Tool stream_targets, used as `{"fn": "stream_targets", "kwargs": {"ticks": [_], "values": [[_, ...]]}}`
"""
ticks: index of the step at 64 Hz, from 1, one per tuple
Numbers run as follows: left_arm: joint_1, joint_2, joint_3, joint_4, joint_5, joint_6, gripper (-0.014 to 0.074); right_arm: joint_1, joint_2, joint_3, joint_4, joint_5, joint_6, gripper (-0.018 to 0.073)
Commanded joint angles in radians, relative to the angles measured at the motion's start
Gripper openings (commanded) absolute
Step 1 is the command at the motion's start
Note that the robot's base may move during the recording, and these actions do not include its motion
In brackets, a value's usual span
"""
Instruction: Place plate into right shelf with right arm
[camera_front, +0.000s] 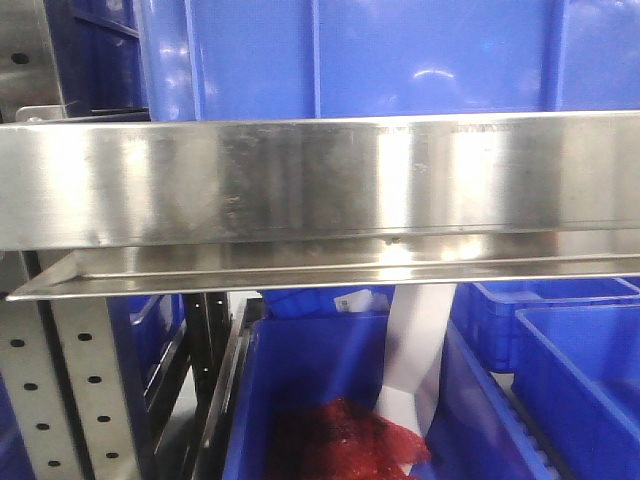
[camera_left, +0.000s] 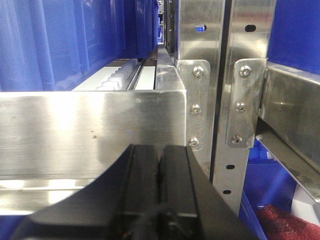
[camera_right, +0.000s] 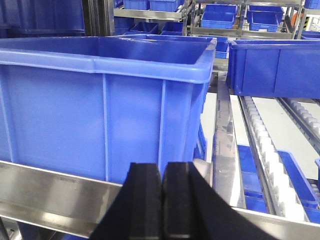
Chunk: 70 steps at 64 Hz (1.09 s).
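No plate shows in any view, so its place relative to either arm cannot be told. The right shelf (camera_front: 300, 185) fills the front view as a broad brushed-steel rail, with a blue bin (camera_front: 350, 55) at 12 o'clock above it and a lower bin (camera_front: 300, 400) (holding something red (camera_front: 350, 440)) at 6 o'clock. The right fingers (camera_right: 161, 205) are pressed together on nothing, just short of the rail, a large blue bin (camera_right: 100, 110) at 12 o'clock, a roller track (camera_right: 270, 145) at 2 o'clock. The left fingers (camera_left: 159, 185) are likewise clenched empty before a rail, perforated uprights (camera_left: 235, 100) at 2 o'clock.
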Motion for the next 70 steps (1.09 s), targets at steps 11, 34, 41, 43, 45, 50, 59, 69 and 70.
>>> {"fn": "stream_targets", "kwargs": {"ticks": [11, 34, 41, 43, 45, 50, 59, 69, 70], "values": [[0.0, -0.011, 0.008, -0.002, -0.082, -0.002, -0.0047, 0.0, 0.011, -0.025, -0.008, -0.083, -0.002, 0.005], [0.0, -0.011, 0.008, -0.002, -0.082, -0.002, -0.0047, -0.212, -0.034, 0.091, 0.264, -0.149, -0.274, 0.005], [0.0, -0.011, 0.008, -0.002, -0.082, -0.002, -0.0047, -0.293, -0.086, 0.194, 0.339, -0.232, -0.329, 0.005], [0.0, -0.011, 0.008, -0.002, -0.082, -0.002, -0.0047, -0.308, -0.105, 0.224, 0.348, -0.264, -0.332, 0.005], [0.0, -0.011, 0.008, -0.002, -0.082, -0.002, -0.0047, -0.321, -0.12, 0.256, 0.352, -0.29, -0.332, 0.005], [0.0, -0.011, 0.008, -0.002, -0.082, -0.002, -0.0047, -0.347, -0.156, 0.349, 0.352, -0.36, -0.332, 0.005], [0.0, -0.011, 0.008, -0.002, -0.082, -0.002, -0.0047, -0.354, -0.196, 0.487, 0.352, -0.486, -0.332, 0.005], [0.0, -0.011, 0.008, -0.002, -0.082, -0.002, -0.0047, -0.354, -0.205, 0.584, 0.353, -0.632, -0.331, 0.005], [0.0, -0.011, 0.008, -0.002, -0.082, -0.002, -0.0047, -0.354, -0.206, 0.583, 0.353, -0.619, -0.331, 0.005]]}}
